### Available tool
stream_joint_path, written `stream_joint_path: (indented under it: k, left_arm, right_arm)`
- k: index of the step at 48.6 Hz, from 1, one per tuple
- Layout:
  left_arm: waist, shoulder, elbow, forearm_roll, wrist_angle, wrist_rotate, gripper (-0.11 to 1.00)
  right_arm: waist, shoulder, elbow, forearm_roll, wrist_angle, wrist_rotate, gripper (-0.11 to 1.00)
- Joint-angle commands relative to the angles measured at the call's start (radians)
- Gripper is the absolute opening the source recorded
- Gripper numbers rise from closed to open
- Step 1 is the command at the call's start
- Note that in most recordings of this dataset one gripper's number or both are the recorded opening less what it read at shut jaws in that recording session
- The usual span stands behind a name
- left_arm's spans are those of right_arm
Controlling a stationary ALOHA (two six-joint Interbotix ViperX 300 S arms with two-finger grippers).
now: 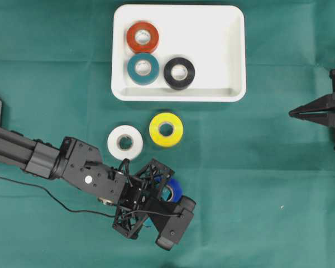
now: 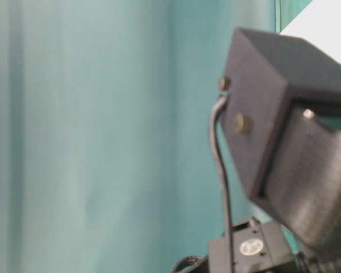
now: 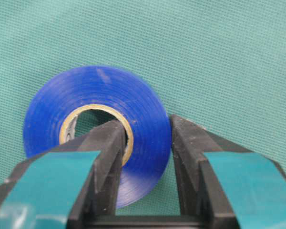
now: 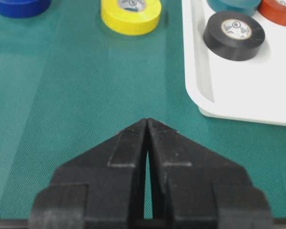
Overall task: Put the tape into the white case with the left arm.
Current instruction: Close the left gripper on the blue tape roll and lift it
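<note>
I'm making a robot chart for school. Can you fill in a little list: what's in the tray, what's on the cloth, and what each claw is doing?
In the tray: the white case holds a red roll, a teal roll and a black roll
On the cloth: white roll, yellow roll, blue roll
Left claw: left gripper shut on the blue roll, one finger inside its hole, one outside
Right claw: right gripper shut, holding nothing

Left gripper [image 3: 145, 138] clamped shut low; right gripper [image 4: 147, 125] closed, parked.
</note>
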Motion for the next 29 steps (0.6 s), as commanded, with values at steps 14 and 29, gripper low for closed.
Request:
stream_joint_path:
  k: [14,29]
  left_arm:
    - [-0.014,-0.074,-0.012,0.003,0.018,0.000,0.26]
    - [-0.018,-0.175,-0.018,0.005,0.132,0.002,0.26]
  right_arm:
    - [0.000,0.009,-0.009,-0.002,-0.011,0.002,-0.09]
    - [-0.002,0.009,-0.008,-0.002,-0.014,0.000,-0.09]
